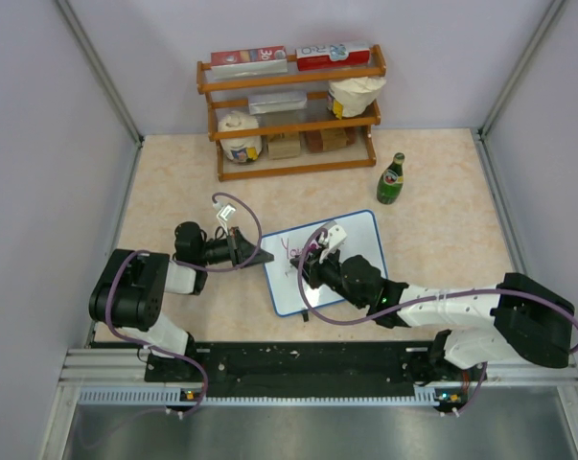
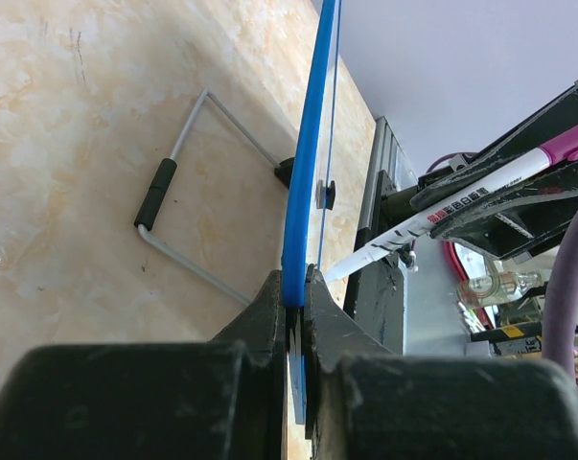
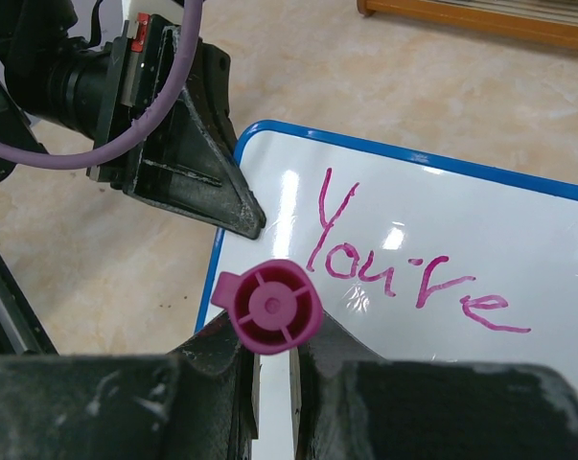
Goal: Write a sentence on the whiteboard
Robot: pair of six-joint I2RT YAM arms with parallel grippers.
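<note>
The whiteboard (image 1: pixel 351 240), white with a thin blue frame, sits tilted at the table's middle. "You're" (image 3: pixel 404 264) is written on it in magenta. My left gripper (image 1: pixel 253 257) is shut on the board's left edge. In the left wrist view the blue frame (image 2: pixel 303 192) runs straight up from between that gripper's (image 2: pixel 296 287) pinched jaws. My right gripper (image 1: pixel 312 261) hovers over the board's left part, shut on a marker. The marker's magenta cap end (image 3: pixel 272 307) faces the right wrist camera between the fingers of the gripper (image 3: pixel 272 335). The marker's white barrel (image 2: pixel 442 211) slants toward the board.
A wooden shelf (image 1: pixel 293 110) with boxes, jars and bags stands at the back. A green bottle (image 1: pixel 392 179) stands to its right. The board's wire stand (image 2: pixel 188 192) rests on the beige tabletop. Panel walls enclose the left and right sides.
</note>
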